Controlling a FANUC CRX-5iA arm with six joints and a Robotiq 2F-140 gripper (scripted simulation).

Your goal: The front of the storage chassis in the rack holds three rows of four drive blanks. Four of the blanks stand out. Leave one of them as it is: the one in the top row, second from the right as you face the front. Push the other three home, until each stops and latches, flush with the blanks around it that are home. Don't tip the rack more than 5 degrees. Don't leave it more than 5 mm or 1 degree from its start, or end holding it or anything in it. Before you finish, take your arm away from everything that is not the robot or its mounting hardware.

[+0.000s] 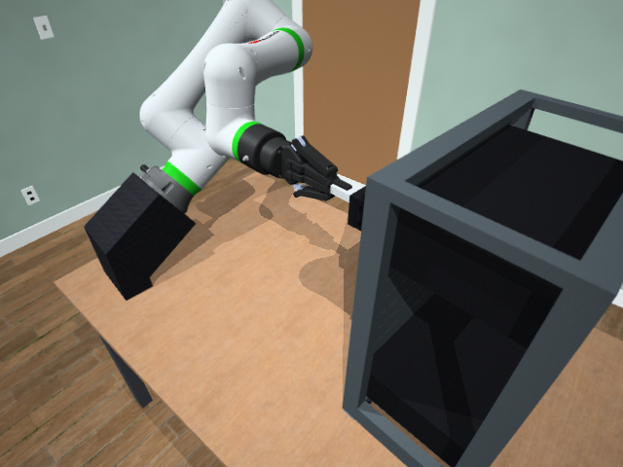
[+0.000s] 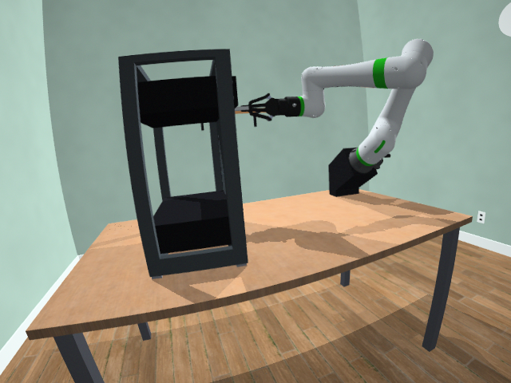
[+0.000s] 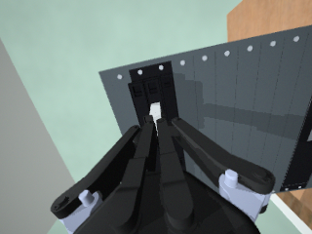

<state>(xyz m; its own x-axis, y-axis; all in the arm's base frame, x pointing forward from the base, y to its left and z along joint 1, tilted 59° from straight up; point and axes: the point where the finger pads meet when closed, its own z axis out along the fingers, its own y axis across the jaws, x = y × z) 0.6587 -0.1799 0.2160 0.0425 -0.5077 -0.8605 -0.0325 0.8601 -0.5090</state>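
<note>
I keep the pincer (image 3: 152,118) pressed together with a white bar between its fingers, so the bar's end beyond the tips acts as one blunt pusher. Just ahead of them a drive blank (image 3: 151,93) stands proud of the storage chassis (image 3: 234,97) front, near its edge; I judge I am lined up to drive it home, square-on so the rack (image 2: 131,124) is not tipped. The rack stands on the counter (image 2: 288,230) below. I can read no lettering on the blanks; a red mark on the arm (image 1: 261,40) behind is illegible.
</note>
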